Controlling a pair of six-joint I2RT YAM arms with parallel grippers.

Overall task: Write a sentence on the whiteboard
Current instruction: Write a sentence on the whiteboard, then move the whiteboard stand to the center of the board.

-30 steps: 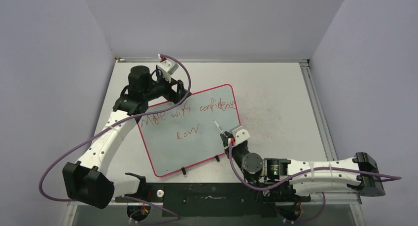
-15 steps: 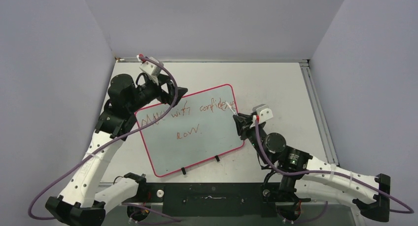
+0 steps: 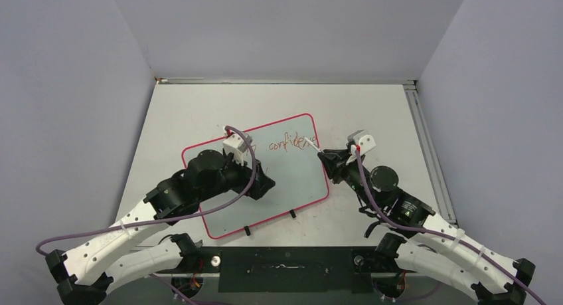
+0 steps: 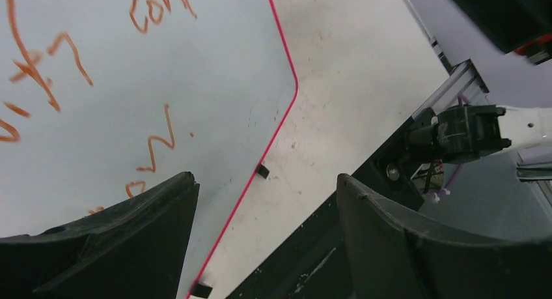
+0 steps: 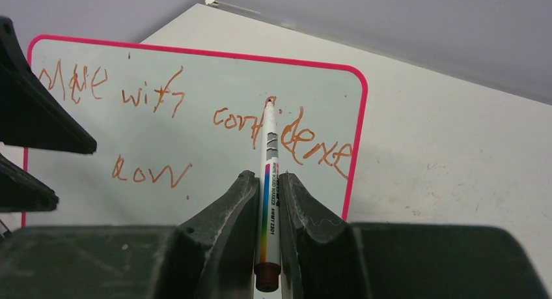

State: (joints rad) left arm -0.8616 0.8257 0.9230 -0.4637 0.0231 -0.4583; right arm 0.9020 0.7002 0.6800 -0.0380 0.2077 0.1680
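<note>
Top, left-wrist and right-wrist views of a two-arm writing rig. The whiteboard (image 3: 292,182), pale with a pink-red rim, lies flat on the bench (image 3: 378,112) between the two arms, turned askew, its two black feet (image 3: 247,230) on the near long edge. The sentence (image 5: 229,118) runs across the board in thin red-brown strokes; the upper line reads roughly "Move with confidence", with "now" alone beneath it. In the top view the left arm (image 3: 166,199) lies over the board's left half and hides the first words; only "confiden" shows there.

Left gripper (image 4: 265,188): released, its dark jaws set wide apart with nothing between them; it hangs above the board's lower right part, and the rim and both feet are seen through the gap.

Right gripper (image 5: 267,179): clenched on a marker (image 5: 269,146), a white barrel with a rainbow stripe; it sits just beyond the board's right edge. The barrel points forward from the jaws over the board; its red-brown tip (image 5: 270,101) lies at the word "confidence"; whether the tip touches the surface cannot be told.
</note>
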